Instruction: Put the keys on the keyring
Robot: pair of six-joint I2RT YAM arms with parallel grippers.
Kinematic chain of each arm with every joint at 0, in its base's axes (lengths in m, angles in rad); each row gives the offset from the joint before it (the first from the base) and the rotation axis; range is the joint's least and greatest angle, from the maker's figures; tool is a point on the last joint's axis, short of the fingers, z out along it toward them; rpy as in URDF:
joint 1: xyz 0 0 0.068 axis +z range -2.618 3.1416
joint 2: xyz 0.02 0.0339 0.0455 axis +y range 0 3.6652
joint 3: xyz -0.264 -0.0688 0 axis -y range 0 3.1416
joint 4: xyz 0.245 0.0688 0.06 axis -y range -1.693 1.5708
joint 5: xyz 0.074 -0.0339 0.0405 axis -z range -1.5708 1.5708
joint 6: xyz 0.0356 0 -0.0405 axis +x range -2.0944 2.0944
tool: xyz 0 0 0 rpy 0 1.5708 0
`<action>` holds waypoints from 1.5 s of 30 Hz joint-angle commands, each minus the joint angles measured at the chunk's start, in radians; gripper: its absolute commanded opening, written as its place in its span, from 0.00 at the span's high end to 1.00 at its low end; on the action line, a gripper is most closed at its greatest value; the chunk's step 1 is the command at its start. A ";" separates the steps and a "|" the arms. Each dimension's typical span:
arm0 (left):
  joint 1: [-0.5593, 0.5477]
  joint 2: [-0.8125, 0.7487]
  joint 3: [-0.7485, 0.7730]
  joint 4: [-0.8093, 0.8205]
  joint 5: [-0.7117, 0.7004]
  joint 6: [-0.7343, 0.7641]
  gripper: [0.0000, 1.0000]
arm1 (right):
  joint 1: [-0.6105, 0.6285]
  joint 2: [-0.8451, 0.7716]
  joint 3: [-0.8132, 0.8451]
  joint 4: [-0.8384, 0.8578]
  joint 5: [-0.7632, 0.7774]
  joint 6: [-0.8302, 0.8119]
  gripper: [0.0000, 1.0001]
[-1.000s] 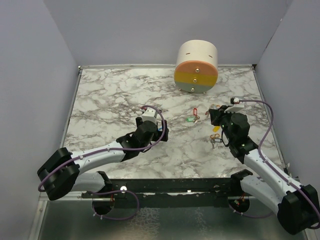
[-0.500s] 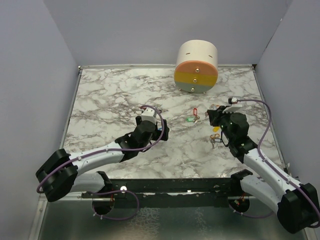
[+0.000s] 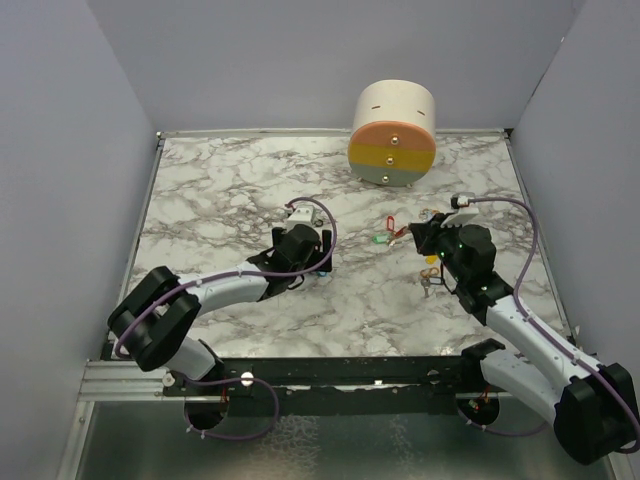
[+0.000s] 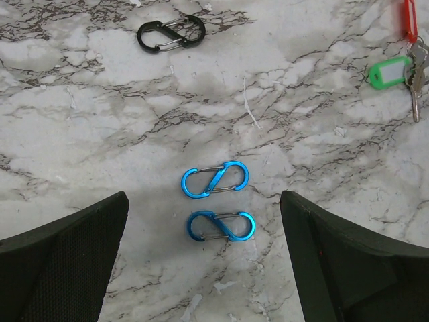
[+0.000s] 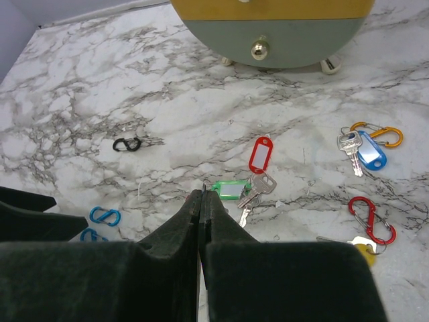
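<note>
Soft, even, fairly bright light falls from overhead, so the marble table [image 3: 220, 190] shows no glare and the round drawer box [image 3: 393, 120] throws only a faint shadow at its foot, while the brass knob [image 5: 259, 48] on its lowest drawer carries a small highlight. Both wrist views are sharp on the marble in front of the box, down to the blue clips [image 4: 214, 181]. The left gripper's fingers [image 4: 60, 261] and the right gripper's fingers [image 5: 167, 268], nearest the lens, are slightly soft, black and almost without detail.
</note>
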 commanded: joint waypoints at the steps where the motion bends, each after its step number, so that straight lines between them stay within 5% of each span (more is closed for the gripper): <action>1: 0.012 0.030 0.061 -0.032 0.014 -0.012 0.03 | -0.005 0.006 0.034 -0.008 -0.037 -0.013 0.99; 21: -0.019 -0.084 -0.046 -0.053 0.280 -0.062 0.03 | -0.006 0.009 0.027 -0.005 -0.033 0.002 0.99; 45: -0.080 0.038 -0.079 0.034 0.238 -0.101 0.01 | -0.007 -0.007 0.024 -0.016 -0.027 0.002 0.99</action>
